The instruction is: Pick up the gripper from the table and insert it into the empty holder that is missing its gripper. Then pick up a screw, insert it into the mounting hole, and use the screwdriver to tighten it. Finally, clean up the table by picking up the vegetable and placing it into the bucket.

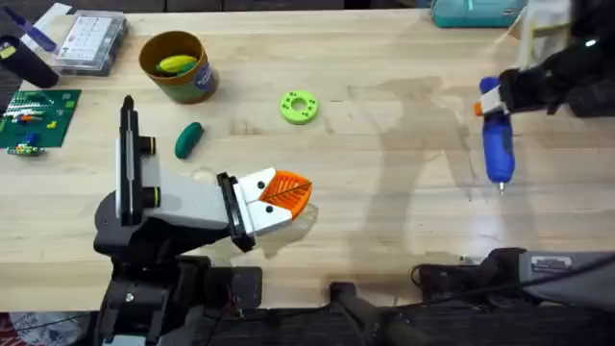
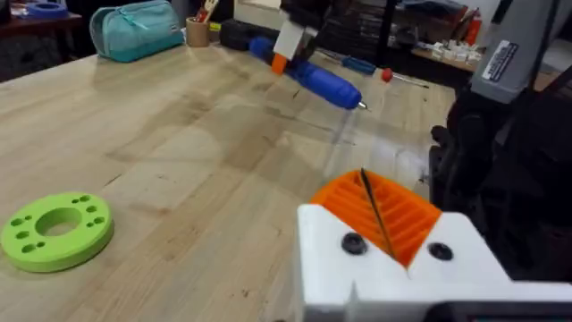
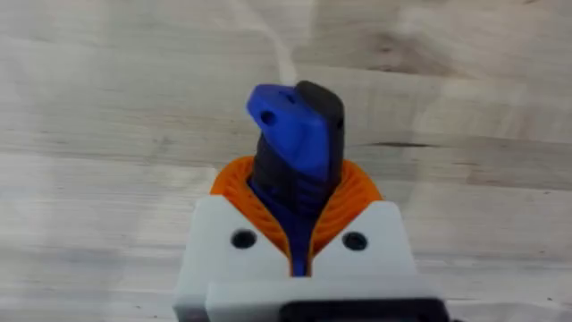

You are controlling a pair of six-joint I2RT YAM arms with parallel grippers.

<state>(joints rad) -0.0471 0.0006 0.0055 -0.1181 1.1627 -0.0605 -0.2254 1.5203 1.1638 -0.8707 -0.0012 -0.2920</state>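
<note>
My right gripper (image 1: 492,101) is shut on the upper end of the blue screwdriver (image 1: 498,149) at the far right of the table (image 1: 384,221). The screwdriver hangs tilted, tip toward the near edge, a little above the wood. The right wrist view shows its blue end (image 3: 290,134) clamped between the orange pads (image 3: 349,192). My left gripper (image 1: 283,195) is shut at the near left with nothing in it. The teal-green vegetable (image 1: 188,139) lies behind the left arm. The brown bucket (image 1: 176,65) stands at the far left. The holder and the screw are out of view.
A lime-green ring disc (image 1: 299,107) lies mid-table, also in the left wrist view (image 2: 55,230). A yellow-green piece (image 1: 177,64) sits in the bucket. A green circuit board (image 1: 35,117) and a clear parts box (image 1: 91,40) are at the far left. A teal pouch (image 1: 471,10) is at the back right.
</note>
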